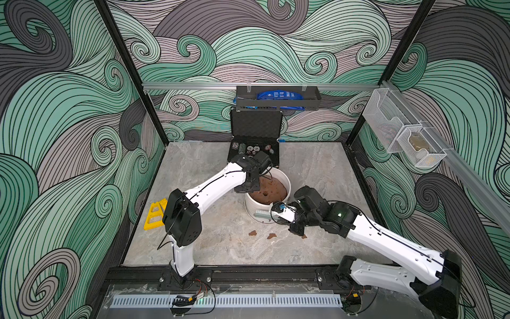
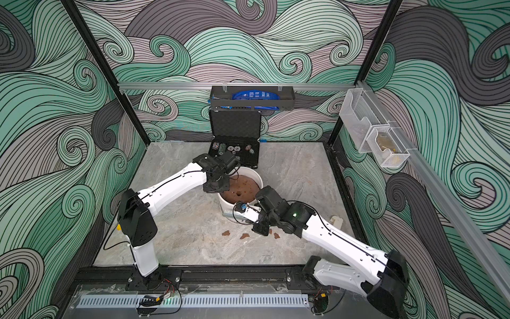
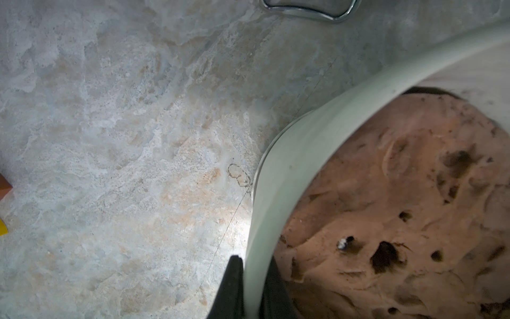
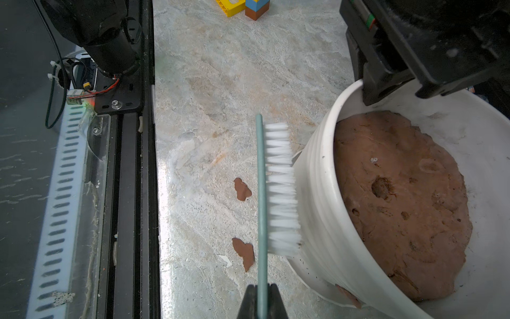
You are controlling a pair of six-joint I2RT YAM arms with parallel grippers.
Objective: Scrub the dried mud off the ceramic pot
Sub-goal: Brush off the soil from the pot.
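Right wrist view has the right hand point(image 4: 261, 292) pinched shut on the thin teal back of a scrub brush point(image 4: 280, 187), turned so its stiff white bristles press side-on against the ribbed outer wall of the ceramic pot point(image 4: 317, 221), which stands mid-surface. Across the pot, the left hand point(image 3: 255, 279) clamps the smooth rim, one finger outside and one inside, probably to brace it against the scrubbing push. A flat, reddish, clay-like patch of dried mud point(image 4: 349, 297) clings low on the wall, beyond the bristles' reach; similar flakes point(image 4: 242, 189) lie on the marbled grey surface point(image 4: 220, 82) just beside the pot. A pitted brown soil mound point(image 4: 400, 198) fills the inside
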